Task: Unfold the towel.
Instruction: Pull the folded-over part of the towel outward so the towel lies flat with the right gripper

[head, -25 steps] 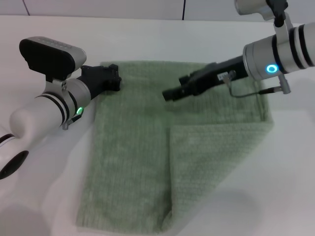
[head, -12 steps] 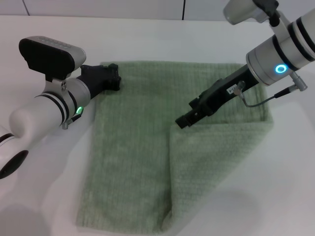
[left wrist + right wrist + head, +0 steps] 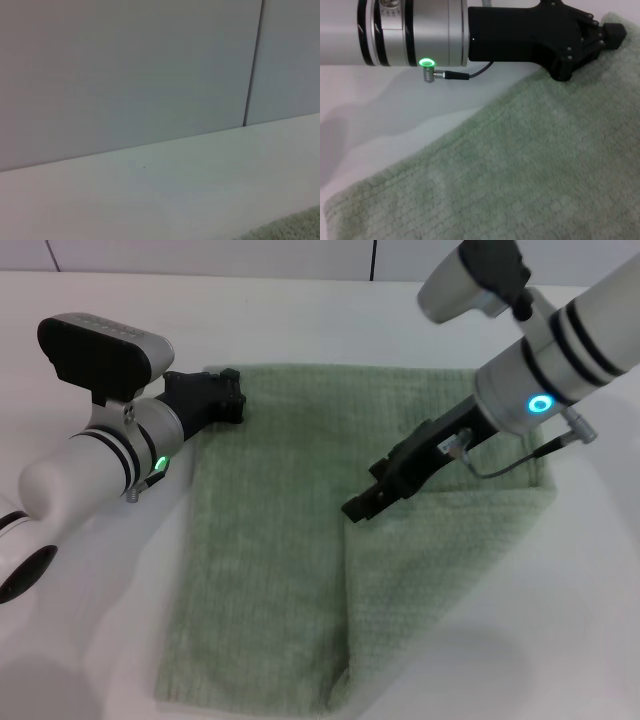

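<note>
The pale green towel [image 3: 270, 540] lies on the white table, with a flap [image 3: 440, 580] folded over its near right part. My left gripper [image 3: 232, 400] is shut on the towel's far left corner, low at the table. It also shows in the right wrist view [image 3: 610, 31], with its tips together at the towel's edge [image 3: 520, 170]. My right gripper [image 3: 360, 506] reaches down and left over the towel. Its tip is at the far left corner of the folded flap. I cannot see whether it touches the cloth.
The white table [image 3: 580, 620] surrounds the towel on all sides. A grey wall with a dark seam [image 3: 252, 65] stands behind the table's far edge. A strip of towel shows in the left wrist view [image 3: 295, 227].
My right gripper has swung from above the towel's far middle down toward me, to the corner of the folded flap. The left arm and the towel have not moved.
</note>
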You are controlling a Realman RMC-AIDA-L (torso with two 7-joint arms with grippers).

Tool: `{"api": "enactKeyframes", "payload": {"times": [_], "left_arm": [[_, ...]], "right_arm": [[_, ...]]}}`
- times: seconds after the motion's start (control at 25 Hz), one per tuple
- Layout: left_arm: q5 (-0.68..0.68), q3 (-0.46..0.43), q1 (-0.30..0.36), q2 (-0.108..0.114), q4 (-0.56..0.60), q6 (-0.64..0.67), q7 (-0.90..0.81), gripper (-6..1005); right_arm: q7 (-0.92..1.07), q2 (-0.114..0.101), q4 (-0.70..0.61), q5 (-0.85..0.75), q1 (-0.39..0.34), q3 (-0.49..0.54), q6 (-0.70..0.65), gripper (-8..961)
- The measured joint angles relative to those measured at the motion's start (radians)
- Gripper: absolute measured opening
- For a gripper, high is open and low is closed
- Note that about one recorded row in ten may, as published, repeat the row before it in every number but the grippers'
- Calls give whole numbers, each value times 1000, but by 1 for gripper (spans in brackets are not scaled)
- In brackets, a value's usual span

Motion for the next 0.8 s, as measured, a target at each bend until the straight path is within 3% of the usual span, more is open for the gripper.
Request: {"api": "enactKeyframes", "payload": {"times": [0.28, 0.8], "left_arm": [[0, -1, 0, 1, 0, 0, 0, 62], [0, -1, -1, 2, 0, -1, 1, 68]], "right_arm": [[-3, 54, 6, -69, 7, 0, 65, 675], [0, 58, 22, -75, 18, -14, 83, 665]]}}
